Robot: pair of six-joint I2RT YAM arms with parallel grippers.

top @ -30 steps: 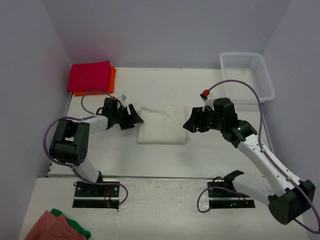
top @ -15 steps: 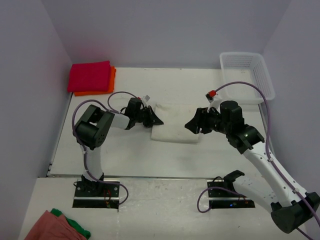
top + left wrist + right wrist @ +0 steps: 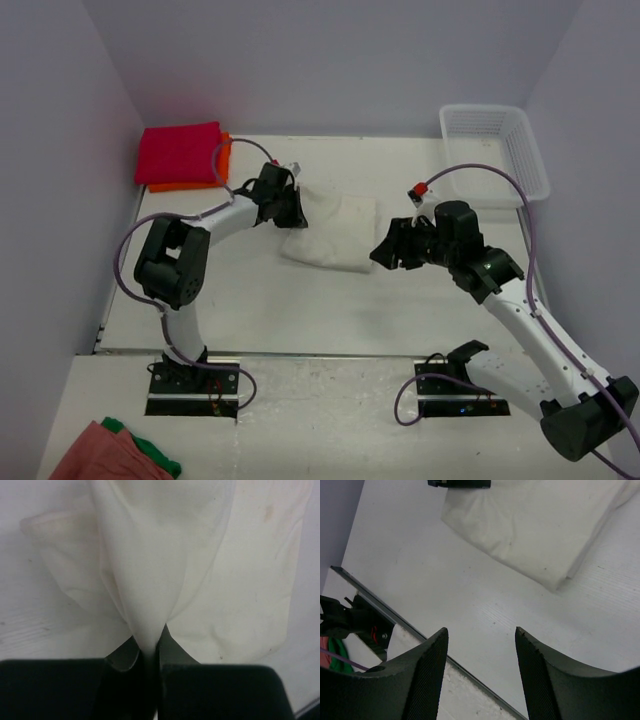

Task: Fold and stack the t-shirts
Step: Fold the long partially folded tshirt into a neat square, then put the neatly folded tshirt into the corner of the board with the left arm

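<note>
Left gripper: my jaws are pressed together on the left edge of the cream-white t-shirt. In the wrist view a ridge of cloth fans out from the pinch.
Right gripper: my jaws are spread with nothing between them, over bare table just beside the shirt's right edge.
Cream-white t-shirt: folded and rumpled, mid-table between my grippers.
Magenta-red t-shirt: folded in the far left corner, lying on the orange t-shirt.
White mesh basket: far right corner.
</note>
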